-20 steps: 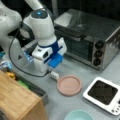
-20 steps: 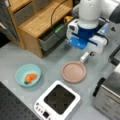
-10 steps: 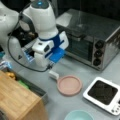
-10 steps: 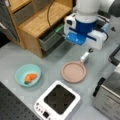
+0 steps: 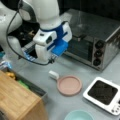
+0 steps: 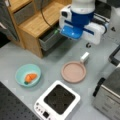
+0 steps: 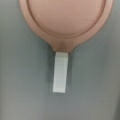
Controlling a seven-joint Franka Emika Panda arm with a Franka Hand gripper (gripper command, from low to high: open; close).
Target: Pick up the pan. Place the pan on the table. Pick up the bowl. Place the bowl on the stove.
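The salmon-pink pan [image 5: 69,85] [image 6: 73,72] lies flat on the grey table [image 5: 75,67] [image 6: 15,57], its short white handle [image 7: 60,72] pointing away from the stove. In both front views my gripper [image 5: 51,60] [image 6: 86,45] hangs in the air above the handle, touching nothing. The wrist view looks straight down on the pan [image 7: 66,20] and shows no fingers. The teal bowl [image 6: 28,75] [image 5: 78,115] sits on the table with an orange carrot-like thing inside. Nothing rests on the stove [image 5: 102,93] [image 6: 58,100] with its black top.
A large steel toaster oven [image 5: 100,42] [image 6: 110,95] stands beside the stove. The light-brown wooden box [image 5: 17,100] [image 6: 37,22] has an open drawer [image 6: 50,40] facing the pan. The arm's cable loops near the box.
The gripper has risen straight up from just over the pan's handle. The pan stays where it lay on the table; bowl and stove have not moved.
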